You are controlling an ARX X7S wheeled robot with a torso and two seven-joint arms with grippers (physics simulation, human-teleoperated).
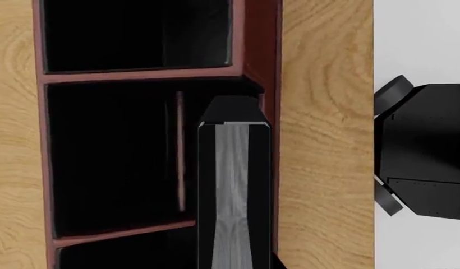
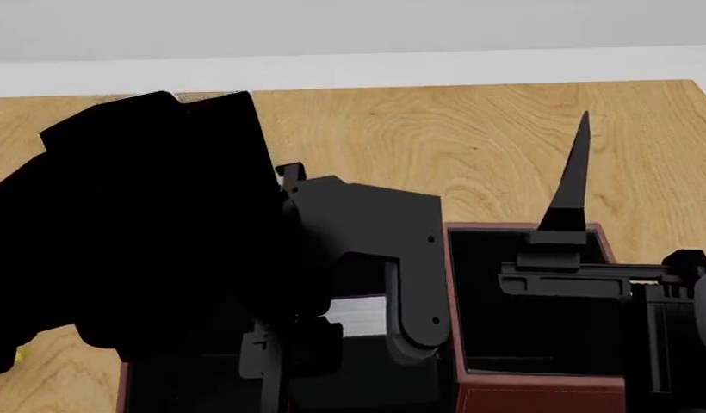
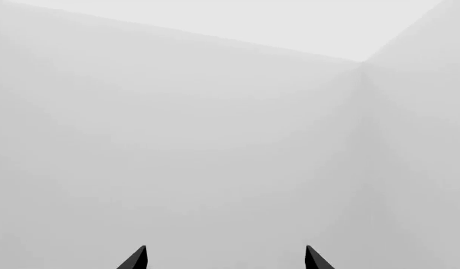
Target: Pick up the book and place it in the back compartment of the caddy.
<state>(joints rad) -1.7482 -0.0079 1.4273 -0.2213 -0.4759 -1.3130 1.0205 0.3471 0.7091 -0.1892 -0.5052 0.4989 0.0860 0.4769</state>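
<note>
Left claw (image 1: 234, 185) is pinching the book (image 1: 232, 185), one black finger pressed against each cover, so the pale page edge faces the wrist camera. From that view the book hangs edge-on right at the caddy (image 1: 43, 140), against its red-brown side wall and over the middle one of the sections I can see, with a thin divider (image 1: 180, 151) just beside it. Can't tell if the book's lower edge is touching the caddy floor, it's all black in there. Wooden table (image 1: 320, 140) runs along the caddy's outer wall, and the robot base (image 1: 424, 151) sits past the table edge.

Right claw (image 3: 225, 259) is spread apart, two finger tips well separated, holding nothing and aimed at a blank pale wall. In the head view one of its fingers (image 2: 572, 181) sticks up above the caddy's far rim.
</note>
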